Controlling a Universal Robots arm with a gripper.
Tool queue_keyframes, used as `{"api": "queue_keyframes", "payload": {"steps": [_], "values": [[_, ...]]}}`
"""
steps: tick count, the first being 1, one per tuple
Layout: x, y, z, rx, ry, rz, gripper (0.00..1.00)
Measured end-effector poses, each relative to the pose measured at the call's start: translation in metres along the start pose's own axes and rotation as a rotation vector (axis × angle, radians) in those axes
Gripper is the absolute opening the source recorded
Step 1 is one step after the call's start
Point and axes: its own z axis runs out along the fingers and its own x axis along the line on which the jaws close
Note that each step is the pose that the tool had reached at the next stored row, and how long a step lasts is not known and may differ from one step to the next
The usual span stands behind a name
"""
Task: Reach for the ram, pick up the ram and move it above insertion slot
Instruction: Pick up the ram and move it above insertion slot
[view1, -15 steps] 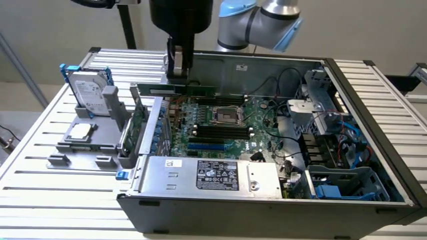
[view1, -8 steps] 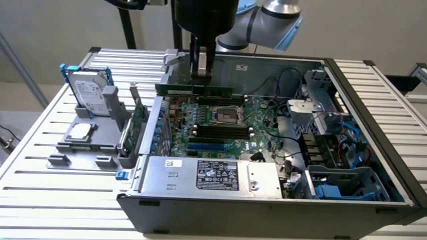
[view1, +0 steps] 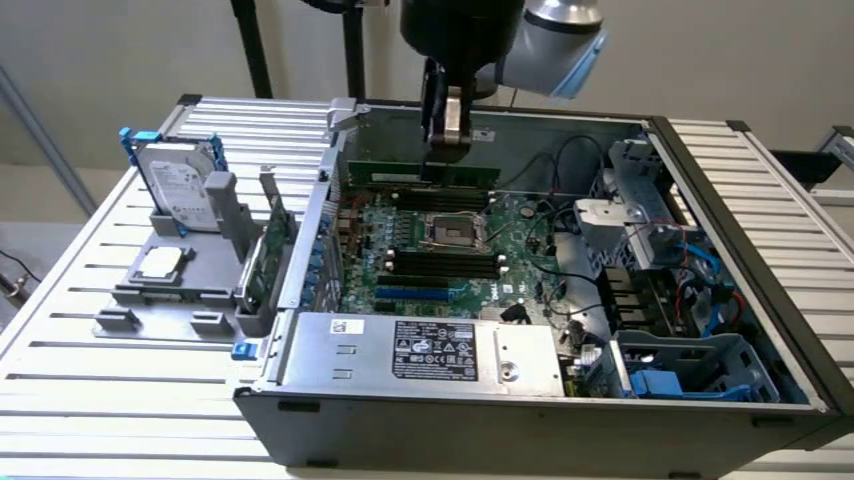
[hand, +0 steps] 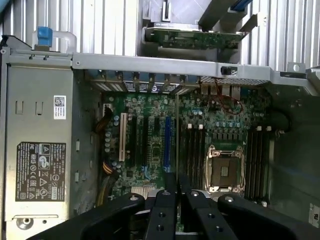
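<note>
Slatted metal table (view1: 80, 300) w/ open PC case (view1: 534, 410) & grey fixture tray (view1: 167, 295) directly on it.

Open motherboard (view1: 441, 240) centre; cables (view1: 561, 230) perhaps obstructing

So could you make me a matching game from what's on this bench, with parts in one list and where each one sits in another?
Things:
1. the ram
2. the hard drive
3. the power supply
4. the processor socket

Places:
A. standing in the grey holder outside the case, on the exterior view's left
B. in the middle of the motherboard
C. gripped by the gripper, above the motherboard
D. along the case's near edge, with a label on top

Pairs: 1-C, 2-A, 3-D, 4-B
</note>
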Motion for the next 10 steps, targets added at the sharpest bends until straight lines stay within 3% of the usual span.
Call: {"api": "queue_keyframes", "payload": {"steps": [6,10], "values": [[-0.022,-0.0103,0.0033,0.0006,0.013,0.001,0.13],[-0.034,-0.0153,0.0057,0.0015,0.025,0.001,0.13]]}}
